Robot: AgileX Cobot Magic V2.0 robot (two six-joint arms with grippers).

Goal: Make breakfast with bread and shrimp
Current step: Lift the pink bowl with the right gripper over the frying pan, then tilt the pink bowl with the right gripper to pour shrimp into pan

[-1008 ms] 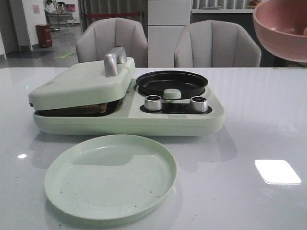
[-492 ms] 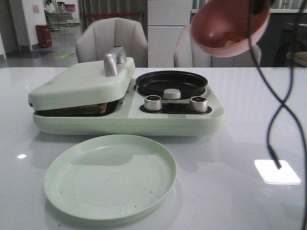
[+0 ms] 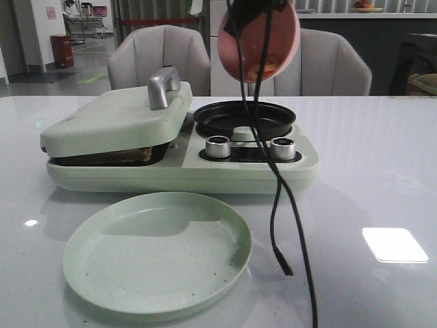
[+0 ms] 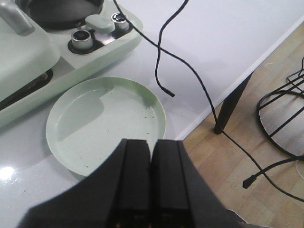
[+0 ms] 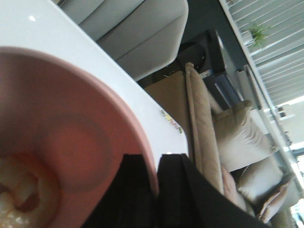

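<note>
The shrimp [image 3: 262, 70] lie low in a pink bowl [image 3: 258, 41] that hangs tipped steeply above the round black pan [image 3: 244, 117] on the right half of a pale green breakfast maker [image 3: 181, 147]. In the right wrist view they show as blurred orange and white shapes [image 5: 16, 199], too soft to count. The right gripper [image 5: 156, 190] is clamped on the bowl's rim, one finger inside and one outside. The left gripper [image 4: 151, 178] is held with its fingers slightly apart, above the near edge of an empty green plate [image 3: 157, 251].

The bread [image 3: 113, 156] shows only as a dark crust edge under the lowered green lid [image 3: 116, 116] on the left half of the maker.

The table [image 3: 369, 178] is glossy white and reflects a bright patch at near right. Black cables [image 3: 276, 198] dangle across it from above. Two grey padded chairs [image 3: 160, 58] stand at the far side, with a dim room and a red bin [image 3: 62, 50] beyond. Wood flooring [image 4: 247, 161] and a black wire frame [image 4: 285, 114] show past the table's edge.
</note>
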